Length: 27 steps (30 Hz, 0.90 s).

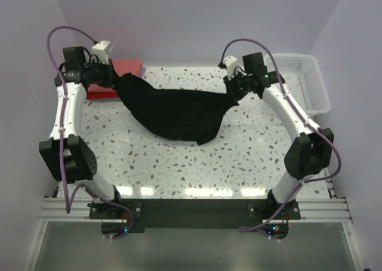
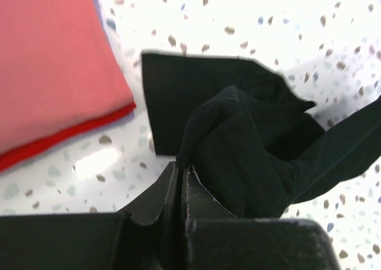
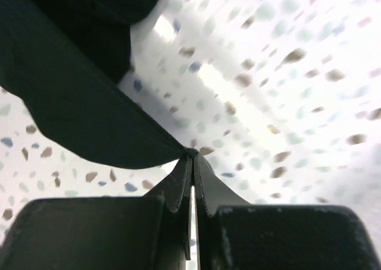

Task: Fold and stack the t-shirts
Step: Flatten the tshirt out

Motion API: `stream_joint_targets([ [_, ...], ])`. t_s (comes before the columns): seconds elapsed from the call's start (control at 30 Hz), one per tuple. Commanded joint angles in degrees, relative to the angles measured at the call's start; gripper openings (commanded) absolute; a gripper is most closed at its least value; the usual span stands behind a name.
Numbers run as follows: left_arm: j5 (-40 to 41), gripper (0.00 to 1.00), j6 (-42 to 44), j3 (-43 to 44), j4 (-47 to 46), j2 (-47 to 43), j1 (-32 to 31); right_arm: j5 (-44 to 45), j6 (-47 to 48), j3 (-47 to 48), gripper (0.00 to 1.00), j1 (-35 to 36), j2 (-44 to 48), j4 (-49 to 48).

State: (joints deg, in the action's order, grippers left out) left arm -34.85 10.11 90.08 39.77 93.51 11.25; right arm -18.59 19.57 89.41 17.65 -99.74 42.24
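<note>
Limp black t-shirt, sagging crescent

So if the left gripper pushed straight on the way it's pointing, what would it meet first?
The left gripper pinches the black t-shirt, bunched right ahead of its tips, so that comes first; beyond, probably the table. The folded coral-red shirt sits aside.

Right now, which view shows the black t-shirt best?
Top external: the whole black t-shirt hangs limp between the left gripper and right gripper. Left wrist shows only a bunched corner pinched; right wrist, just an edge at its fingertips.
</note>
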Motion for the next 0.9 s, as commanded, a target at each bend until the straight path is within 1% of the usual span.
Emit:
stream_joint_targets([
  [0.0,-4.34,0.00,-4.91,8.61,-8.01,-0.17,0.53,4.52,3.63,8.49,0.00,-1.12,5.08,0.04],
  [0.1,-3.82,0.00,-11.05,12.65,-14.43,-1.93,0.53,9.00,3.54,15.43,0.00,-2.61,7.36,-3.55],
  [0.17,-1.72,0.00,-12.91,13.97,-17.34,-4.55,0.53,12.08,3.98,19.03,0.00,-2.88,9.29,-6.55],
  [0.23,0.21,0.00,-13.97,13.11,-21.65,-7.28,0.53,13.48,4.24,20.54,0.00,-2.80,10.62,-8.56],
  [0.33,4.68,0.00,-14.24,6.44,-28.24,-15.18,0.44,15.51,5.21,18.80,0.00,-2.88,14.92,-11.81],
  [0.37,5.92,0.00,-14.15,1.64,-31.30,-19.64,0.44,16.64,5.73,16.09,0.00,-2.80,17.63,-12.70],
  [0.43,7.60,0.01,-12.75,-3.57,-33.00,-24.15,0.53,17.36,7.57,13.44,0.00,-2.88,20.45,-14.19],
  [0.47,8.30,0.01,-12.05,-7.51,-32.65,-28.17,0.53,17.27,8.37,11.08,0.00,-2.80,21.77,-14.03],
  [0.5,9.18,0.01,-11.52,-9.21,-29.60,-30.13,0.53,16.75,9.42,10.01,0.00,-2.88,24.48,-13.24],
  [0.53,9.36,0.01,-8.99,-10.79,-27.14,-31.80,0.53,15.70,11.52,8.78,0.00,-2.88,25.90,-10.89],
  [0.57,8.84,0.01,-6.88,-13.76,-24.15,-34.86,0.53,14.91,12.58,5.11,0.00,-2.80,27.66,-9.82],
  [0.6,7.97,0.01,-4.68,-15.62,-18.21,-36.20,0.53,13.59,14.07,2.99,0.00,-2.80,30.63,-8.76],
  [0.63,7.70,0.03,-1.27,-17.55,-15.19,-37.60,0.53,12.19,16.35,-1.21,0.00,-2.71,32.23,-5.18],
  [0.67,7.78,0.03,0.51,-20.79,-12.20,-39.62,0.53,10.96,17.24,-3.34,0.00,-2.80,33.55,-3.32],
  [0.7,7.69,0.03,4.96,-22.30,-5.91,-40.33,0.53,7.72,18.65,-5.62,0.00,-2.80,34.95,-1.21],
  [0.73,6.65,0.07,8.05,-25.54,-2.80,-41.65,0.53,6.65,21.10,-10.26,0.00,-2.71,38.01,2.20],
  [0.77,5.42,0.10,12.00,-27.22,4.02,-42.09,0.53,5.59,22.16,-12.83,0.00,-2.71,39.35,3.63],
  [0.8,4.19,0.13,22.31,-28.29,8.70,-42.36,0.53,3.58,25.48,-14.85,0.00,-2.62,40.76,7.82],
  [0.83,2.09,0.30,27.63,-29.60,13.36,-42.97,0.53,2.78,26.99,-18.62,0.00,-2.45,42.68,10.03],
  [0.87,1.20,0.46,32.47,-30.22,21.32,-43.76,0.53,1.99,28.58,-20.39,0.00,-2.27,43.66,12.06],
])
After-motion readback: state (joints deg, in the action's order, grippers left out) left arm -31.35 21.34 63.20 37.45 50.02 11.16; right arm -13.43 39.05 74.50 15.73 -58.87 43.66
